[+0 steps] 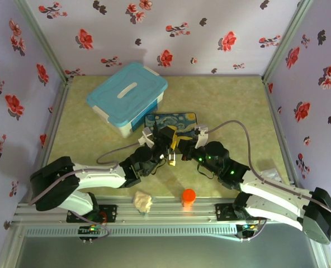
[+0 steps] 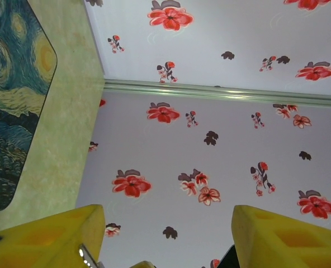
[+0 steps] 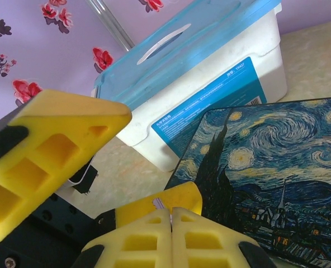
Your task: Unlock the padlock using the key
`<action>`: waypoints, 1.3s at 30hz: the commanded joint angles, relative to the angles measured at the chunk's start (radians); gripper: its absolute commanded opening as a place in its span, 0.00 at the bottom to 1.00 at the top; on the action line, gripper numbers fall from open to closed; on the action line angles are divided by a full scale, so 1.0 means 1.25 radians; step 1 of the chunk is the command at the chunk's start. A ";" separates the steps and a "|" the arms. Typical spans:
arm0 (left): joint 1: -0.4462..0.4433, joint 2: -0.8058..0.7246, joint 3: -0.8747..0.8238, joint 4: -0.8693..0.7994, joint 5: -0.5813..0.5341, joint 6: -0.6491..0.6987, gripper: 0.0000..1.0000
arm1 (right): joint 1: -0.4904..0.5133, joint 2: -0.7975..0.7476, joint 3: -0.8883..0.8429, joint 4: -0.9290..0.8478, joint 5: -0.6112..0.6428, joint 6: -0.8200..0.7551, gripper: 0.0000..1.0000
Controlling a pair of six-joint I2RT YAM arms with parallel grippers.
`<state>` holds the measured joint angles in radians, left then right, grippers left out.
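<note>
Top external view: two robot arms reach in from the bottom corners and meet in the middle of the frame, just below the painted box [image 1: 171, 119].
Left gripper [image 1: 173, 148]: in the middle of the frame, tip to tip with the right gripper [image 1: 183, 143].
Left jaws: apart. In the left wrist view one yellow finger [image 2: 48, 240] sits at the lower left and the other at the lower right. The flowered wall [image 2: 210, 156] shows through the wide gap, and no grasp can be seen.
Right jaws: clenched. In the right wrist view the two yellow pads [image 3: 140, 243] at the bottom middle press flat together.
Pale sliver [image 3: 159, 202]: a tiny thin bit right where the right pads meet – too small to tell what it is.
Big yellow block [image 3: 48, 162]: at the left of the right wrist view, close beside the right pads. It looks like a left finger.
Padlock: just below where the grippers meet in the top view. The spot where the grippers meet is small and crowded.
Key: cannot tell for sure.
Painted box: dark blue with yellow swirls, lying flat on the table [image 1: 232, 106].
Blue-lid tub [image 1: 127, 96]: a white tub with a light blue lid, in the upper left of the top view, just beside the painted box.
Orange cap [image 1: 188, 195]: at the lower middle of the top view, near the front rail and apart from the grippers.
Pale lump [image 1: 143, 201]: crumpled – just left of the orange cap, at the front edge.
</note>
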<state>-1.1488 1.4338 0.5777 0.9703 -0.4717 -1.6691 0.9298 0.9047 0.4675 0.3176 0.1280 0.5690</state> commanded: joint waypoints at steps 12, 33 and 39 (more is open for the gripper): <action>0.012 0.019 0.002 -0.037 -0.026 0.067 0.37 | 0.007 -0.036 -0.022 -0.023 0.021 0.000 0.00; 0.084 -0.071 0.003 -0.067 0.159 0.450 0.00 | -0.166 -0.123 0.012 -0.091 -0.251 0.041 0.90; 0.124 -0.209 0.023 -0.258 0.311 0.706 0.00 | -0.318 -0.049 -0.015 0.209 -0.605 0.187 0.76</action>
<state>-0.9958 1.2404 0.5789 0.7864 -0.2028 -1.0378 0.5545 0.8242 0.4488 0.3573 -0.3538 0.7006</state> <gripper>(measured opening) 0.043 0.770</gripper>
